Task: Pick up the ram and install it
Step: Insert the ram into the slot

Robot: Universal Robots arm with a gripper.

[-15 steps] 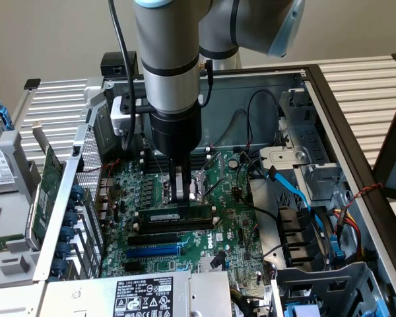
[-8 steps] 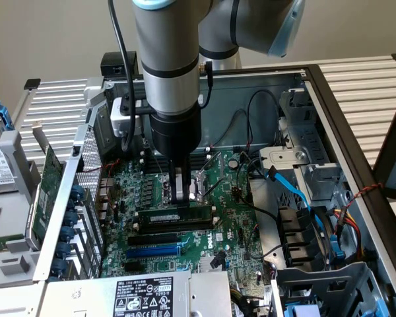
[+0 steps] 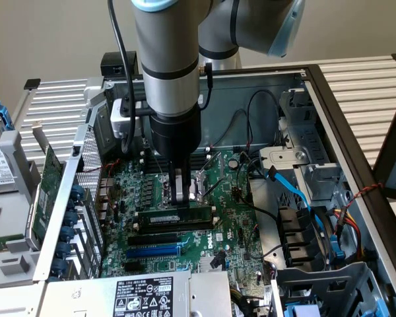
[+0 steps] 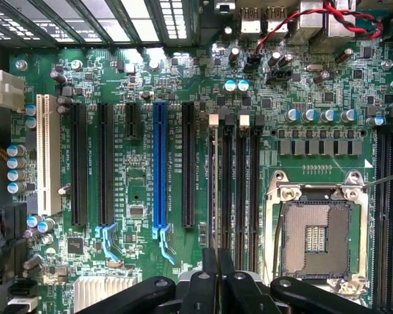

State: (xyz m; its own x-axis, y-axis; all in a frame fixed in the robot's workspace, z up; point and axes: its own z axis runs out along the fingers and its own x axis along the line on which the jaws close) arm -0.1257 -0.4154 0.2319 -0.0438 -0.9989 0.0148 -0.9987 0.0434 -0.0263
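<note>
The ram (image 3: 155, 216), a long thin green stick with a label, stands on edge in a memory slot on the motherboard (image 3: 237, 218) inside the open computer case. My gripper (image 3: 181, 199) comes straight down on the stick's middle, fingers closed together over its top edge. In the wrist view the shut gripper (image 4: 217, 275) lines up with the outermost of several parallel memory slots (image 4: 242, 183), and the ram (image 4: 215, 183) shows there edge-on as a thin line.
The open CPU socket (image 4: 314, 235) lies right beside the memory slots. Black and blue expansion slots (image 4: 160, 163) lie on the other side. A green expansion card (image 3: 49, 191) leans outside the case at the exterior view's left. Blue and black cables (image 3: 297, 191) crowd the drive bay.
</note>
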